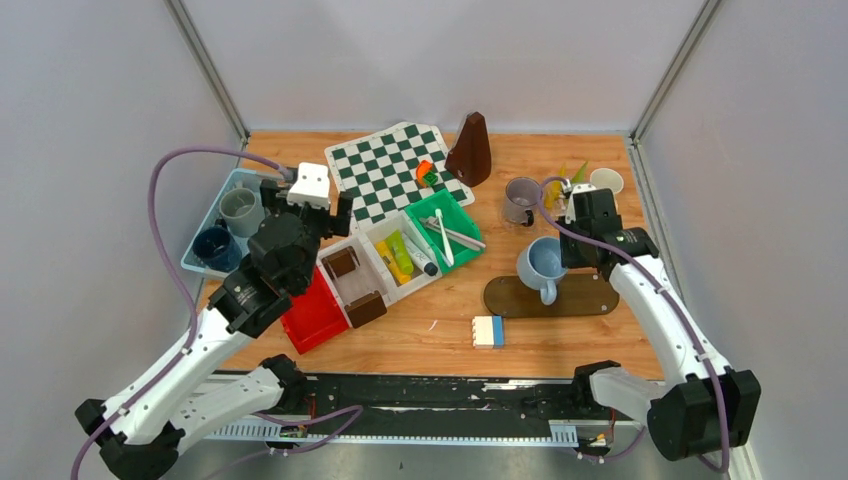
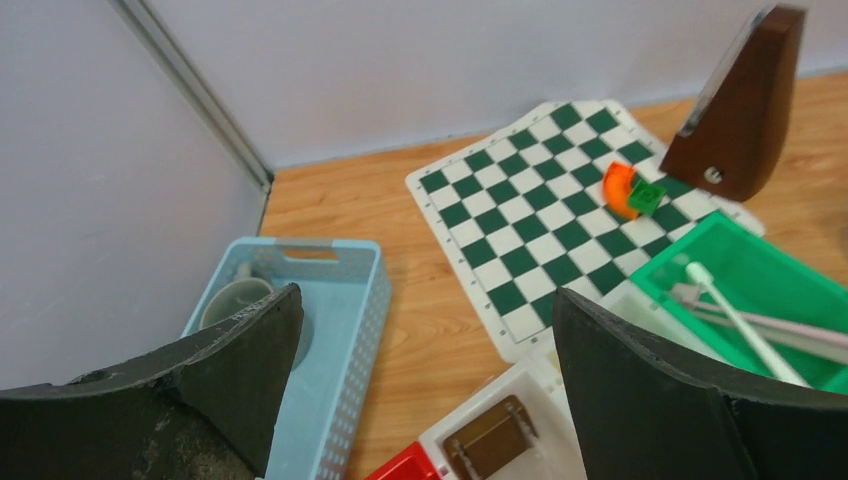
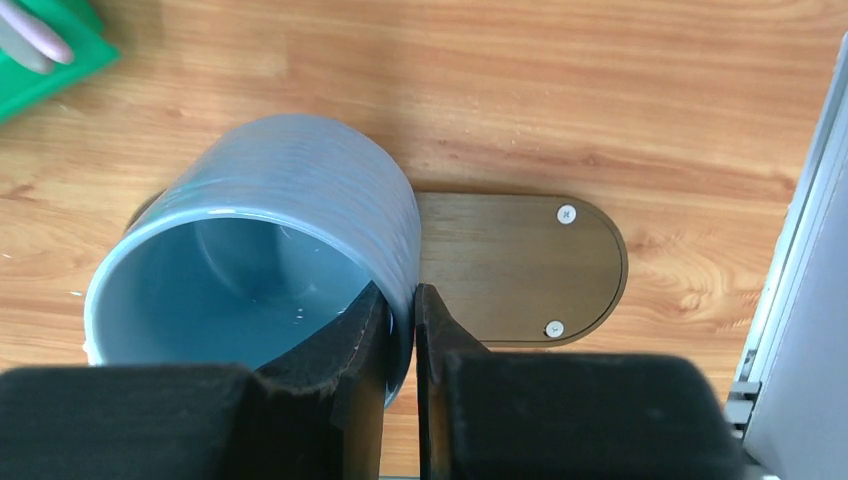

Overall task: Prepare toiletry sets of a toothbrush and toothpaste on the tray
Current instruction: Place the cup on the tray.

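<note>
Light blue mug (image 3: 260,200) is at the tray (image 3: 520,260), right pincer (image 3: 403,305) clamped on its wall to park it there I guess; left pincer (image 2: 425,295), well away, gapes empty.

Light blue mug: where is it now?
The light blue mug is right of centre in the top view, at the left end of the brown oval tray, near the grey mug. The right jaws pinch its rim.
</note>
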Motion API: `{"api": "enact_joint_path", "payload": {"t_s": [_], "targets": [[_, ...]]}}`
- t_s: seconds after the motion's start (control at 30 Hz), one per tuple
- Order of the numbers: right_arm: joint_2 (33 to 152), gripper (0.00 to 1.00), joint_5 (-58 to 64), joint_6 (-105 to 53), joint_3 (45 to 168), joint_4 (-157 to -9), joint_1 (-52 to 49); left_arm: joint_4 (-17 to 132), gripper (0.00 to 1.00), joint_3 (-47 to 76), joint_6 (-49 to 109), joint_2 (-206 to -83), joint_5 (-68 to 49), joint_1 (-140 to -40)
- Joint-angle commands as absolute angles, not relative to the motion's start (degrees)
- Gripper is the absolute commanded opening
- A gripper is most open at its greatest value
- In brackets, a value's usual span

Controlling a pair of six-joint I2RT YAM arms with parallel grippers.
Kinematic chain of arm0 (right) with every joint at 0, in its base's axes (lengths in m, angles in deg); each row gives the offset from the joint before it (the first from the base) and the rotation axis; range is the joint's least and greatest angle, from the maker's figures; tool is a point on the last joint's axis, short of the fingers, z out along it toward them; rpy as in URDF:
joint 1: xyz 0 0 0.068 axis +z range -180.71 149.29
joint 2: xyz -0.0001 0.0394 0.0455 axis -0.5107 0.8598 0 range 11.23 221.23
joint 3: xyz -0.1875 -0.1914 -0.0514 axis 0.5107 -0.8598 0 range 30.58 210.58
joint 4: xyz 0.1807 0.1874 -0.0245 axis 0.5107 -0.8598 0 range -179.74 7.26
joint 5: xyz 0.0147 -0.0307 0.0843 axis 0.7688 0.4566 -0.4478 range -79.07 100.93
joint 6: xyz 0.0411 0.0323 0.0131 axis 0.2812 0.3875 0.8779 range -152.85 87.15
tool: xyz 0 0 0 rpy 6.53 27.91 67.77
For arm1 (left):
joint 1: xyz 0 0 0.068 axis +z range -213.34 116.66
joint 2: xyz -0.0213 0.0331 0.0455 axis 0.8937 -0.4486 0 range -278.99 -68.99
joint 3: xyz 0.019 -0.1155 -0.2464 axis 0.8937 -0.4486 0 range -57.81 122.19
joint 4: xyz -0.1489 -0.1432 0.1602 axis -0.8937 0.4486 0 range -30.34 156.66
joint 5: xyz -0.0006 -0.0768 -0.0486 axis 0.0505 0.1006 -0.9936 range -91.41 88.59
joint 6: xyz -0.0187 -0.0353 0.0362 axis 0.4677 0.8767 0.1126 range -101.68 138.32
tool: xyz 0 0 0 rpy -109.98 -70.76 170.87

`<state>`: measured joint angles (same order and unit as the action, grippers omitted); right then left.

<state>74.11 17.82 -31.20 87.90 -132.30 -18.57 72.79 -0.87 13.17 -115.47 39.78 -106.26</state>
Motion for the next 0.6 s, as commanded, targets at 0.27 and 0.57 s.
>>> {"api": "enact_joint_path", "payload": {"t_s": [0.27,0.57], "targets": [[77.3,0.0,11.9,-31.5,87.8,-130.6,-19.3,63.9,1.0,-9.7,4.6,-113.2,39.0,-102.7],[79.3,0.0,10.9,-30.4,88.1,-131.4,-19.2,61.4,1.0,-11.5,2.2,-113.4,40.9,-101.2]]}}
